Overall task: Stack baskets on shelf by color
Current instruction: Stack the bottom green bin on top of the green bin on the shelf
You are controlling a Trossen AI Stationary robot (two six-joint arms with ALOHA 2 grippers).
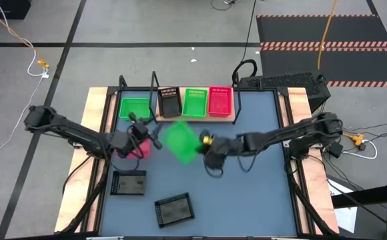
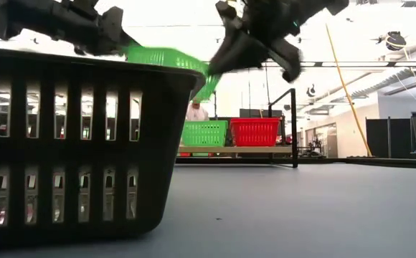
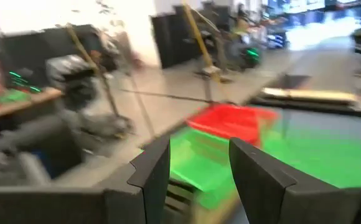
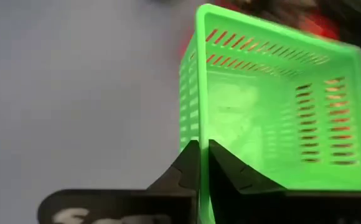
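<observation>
Above the table (image 1: 247,193), right pincer (image 4: 202,163) grips empty green basket (image 4: 274,106).

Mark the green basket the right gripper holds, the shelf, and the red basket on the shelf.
green basket (image 1: 179,141), high view, its floor.
shelf (image 1: 179,119), high view, front wooden edge.
red basket (image 1: 219,101), high view, its inside.
right gripper (image 4: 200,163), right wrist view, pinching the rim.

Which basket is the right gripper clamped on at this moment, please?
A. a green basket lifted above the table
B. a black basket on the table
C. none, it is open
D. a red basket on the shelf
A: the right gripper is shut on the wall of the green basket, which the low view shows tilted in the air, clear of the tabletop.
</observation>
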